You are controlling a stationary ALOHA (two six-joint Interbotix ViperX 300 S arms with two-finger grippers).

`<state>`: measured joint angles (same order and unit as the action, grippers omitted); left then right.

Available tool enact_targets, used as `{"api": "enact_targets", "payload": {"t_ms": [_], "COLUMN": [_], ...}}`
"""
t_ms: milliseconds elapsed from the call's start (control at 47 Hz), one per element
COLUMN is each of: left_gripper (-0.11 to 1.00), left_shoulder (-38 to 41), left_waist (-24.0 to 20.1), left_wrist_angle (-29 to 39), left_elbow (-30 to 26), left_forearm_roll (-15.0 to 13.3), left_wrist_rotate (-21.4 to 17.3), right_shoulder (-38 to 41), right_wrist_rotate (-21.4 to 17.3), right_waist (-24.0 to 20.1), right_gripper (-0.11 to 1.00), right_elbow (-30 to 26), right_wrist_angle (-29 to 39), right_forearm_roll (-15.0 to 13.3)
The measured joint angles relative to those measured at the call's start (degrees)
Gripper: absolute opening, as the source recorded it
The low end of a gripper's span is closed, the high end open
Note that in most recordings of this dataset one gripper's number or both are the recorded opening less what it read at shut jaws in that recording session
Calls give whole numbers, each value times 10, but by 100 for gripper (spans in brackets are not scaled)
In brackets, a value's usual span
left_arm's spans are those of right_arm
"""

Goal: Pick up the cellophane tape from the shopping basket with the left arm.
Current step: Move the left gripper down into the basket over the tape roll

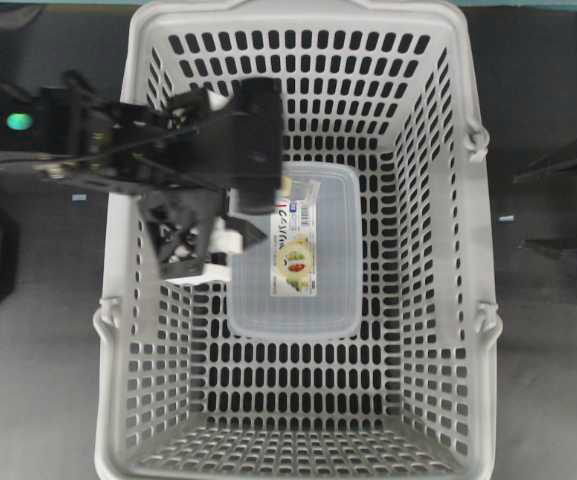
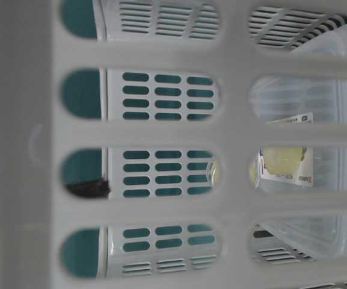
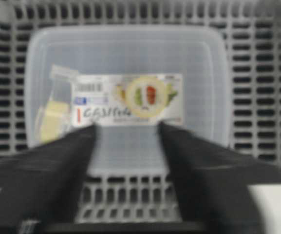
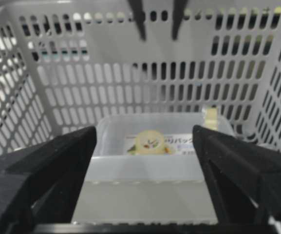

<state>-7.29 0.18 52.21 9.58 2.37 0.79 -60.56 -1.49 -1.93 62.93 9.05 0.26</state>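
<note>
The cellophane tape (image 3: 52,117) is a small pale-yellow roll in clear wrapping. It lies within the outline of a clear box (image 3: 130,58), by the label's end; the overhead view has the tape (image 1: 284,186) peeking out beside the left arm. The light-grey shopping basket (image 1: 438,300) holds both. My left gripper (image 3: 126,126) hangs open over the box's near edge, nothing between its fingers, with the tape off to its left. In the overhead view the left gripper (image 1: 251,215) reaches in over the basket's left wall. My right gripper (image 4: 145,146) stands open outside the right wall, holding nothing.
The clear box (image 1: 296,250) with a white printed label fills the middle of the basket floor. Slotted walls rise on all sides, with hinged handles (image 1: 478,135) at the rim. The right gripper (image 1: 520,210) shows at the basket's right side. Dark table (image 1: 38,380) surrounds the basket.
</note>
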Motion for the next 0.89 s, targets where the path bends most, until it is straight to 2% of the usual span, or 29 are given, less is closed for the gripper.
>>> {"api": "enact_targets", "payload": {"t_ms": [85,149,426,894], "left_gripper": [86,91,90,90], "left_shoulder": [30,50,113,193], "left_waist": [0,0,9,16], "left_wrist_angle": [37,54,59,58], "left_elbow": [-23,-37,-77,-84], "left_forearm_roll": [0,0,0,0], "left_wrist_rotate": [2,2,-4,-7], "right_shoulder": [-6,-11,-26,-32], "right_wrist_rotate": [0,-1,-1,-2], "right_waist": [0,0,1,0], "right_gripper": [74,74,74,75], "right_elbow": [0,0,0,2], "right_wrist_angle": [0,0,1,1], "right_forearm_roll": [0,0,1,2]}}
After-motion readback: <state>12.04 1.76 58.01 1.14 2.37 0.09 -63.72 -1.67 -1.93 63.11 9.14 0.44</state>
